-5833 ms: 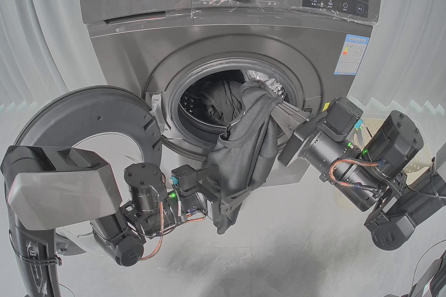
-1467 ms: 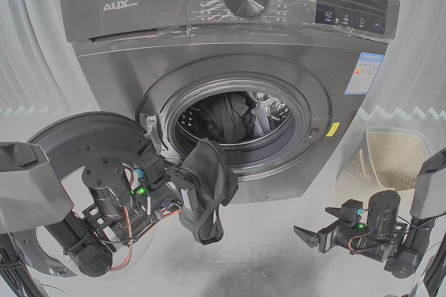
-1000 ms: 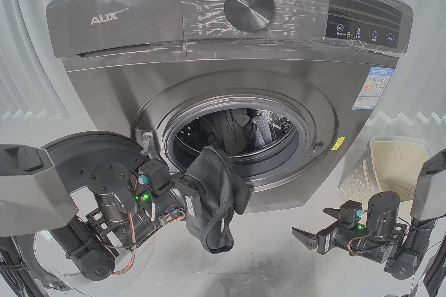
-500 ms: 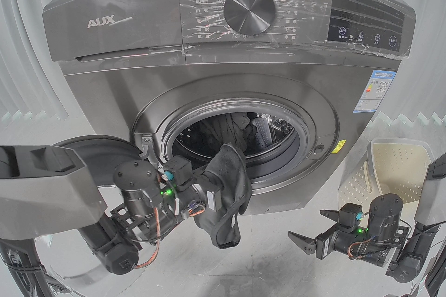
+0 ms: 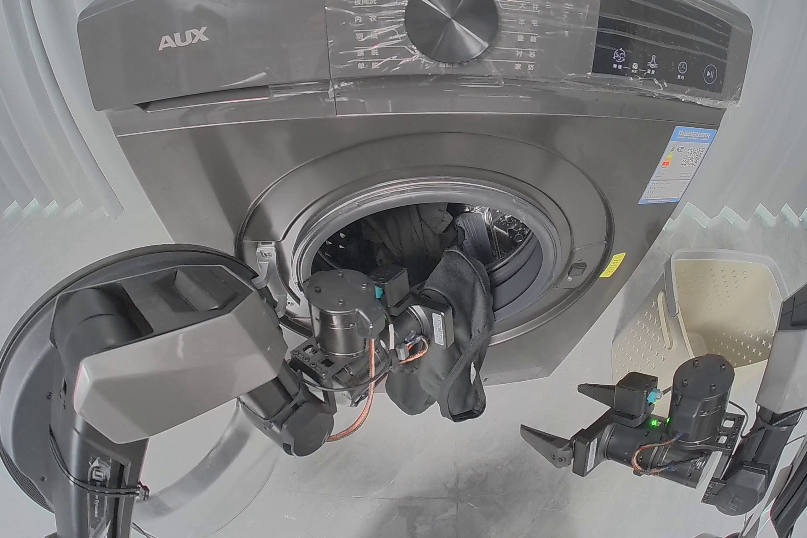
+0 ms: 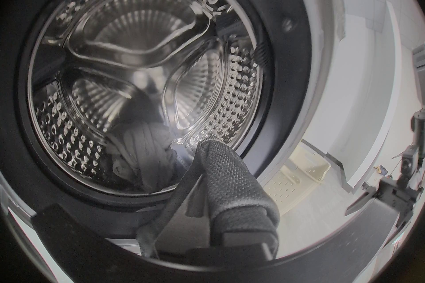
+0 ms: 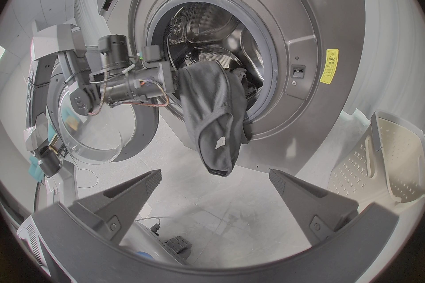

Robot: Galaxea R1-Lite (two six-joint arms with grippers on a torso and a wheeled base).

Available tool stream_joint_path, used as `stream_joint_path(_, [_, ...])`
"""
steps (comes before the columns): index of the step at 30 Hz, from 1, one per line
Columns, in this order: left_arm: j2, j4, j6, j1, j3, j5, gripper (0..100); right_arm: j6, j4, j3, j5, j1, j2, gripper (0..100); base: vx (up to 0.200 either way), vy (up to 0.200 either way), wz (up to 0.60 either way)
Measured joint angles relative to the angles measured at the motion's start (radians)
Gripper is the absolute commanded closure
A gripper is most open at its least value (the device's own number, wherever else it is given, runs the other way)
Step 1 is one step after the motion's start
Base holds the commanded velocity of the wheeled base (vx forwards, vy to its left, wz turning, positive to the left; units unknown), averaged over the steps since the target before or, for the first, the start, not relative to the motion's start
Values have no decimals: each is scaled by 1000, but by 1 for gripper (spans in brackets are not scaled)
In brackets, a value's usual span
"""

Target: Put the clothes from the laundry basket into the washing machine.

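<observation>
Head view: the left gripper (image 5: 441, 317) is clamped on a dark garment (image 5: 461, 350), which drapes over it and hides its fingers. In the last 0.5 s the arm has swung the garment from below and left of the port up to the lower rim of the washer (image 5: 252, 161). The cloth's top now lies across the gasket while most of it hangs outside. The right gripper (image 5: 559, 414), which held the garment's top 5.8 s ago, hangs low with its fingers spread and holding nothing, beside the basket (image 5: 723, 296).

Left wrist view: the garment (image 6: 230, 191) rises in front of the drum (image 6: 133, 32). Other clothes (image 6: 141, 155) lie on the drum floor beyond it.

Right wrist view: the garment (image 7: 212, 107) dangles from the left gripper (image 7: 173, 76) in front of the port. The right gripper (image 7: 213, 182) stays wide open.

The garment is at the mouth, not inside. It likely needs 1 deeper push before release, or the hanging tail may drag it out.
</observation>
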Motion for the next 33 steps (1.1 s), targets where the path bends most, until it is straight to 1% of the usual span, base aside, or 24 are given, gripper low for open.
stream_joint_path(4, [30,121,-2,13,-84,6,100,0,0,0,1,4,-3,0,0,0,0])
stream_joint_path(7, [50,184,-1,26,-145,6,100,1,1,1,1,6,-4,0,0,0,0])
stream_joint_path(12, [106,219,11,51,-267,9,100,2,2,1,1,9,-3,0,0,0,0])
stream_joint_path(22, [263,275,43,95,-560,21,100,2,2,1,2,10,-2,0,0,0,0])
stream_joint_path(26, [295,353,43,100,-606,46,100,2,2,1,2,11,-1,0,0,0,0])
stream_joint_path(30, [301,363,40,96,-611,57,100,3,2,1,2,12,1,0,0,0,0])
stream_joint_path(33, [302,357,38,93,-615,76,100,3,2,1,2,13,2,0,0,0,0])
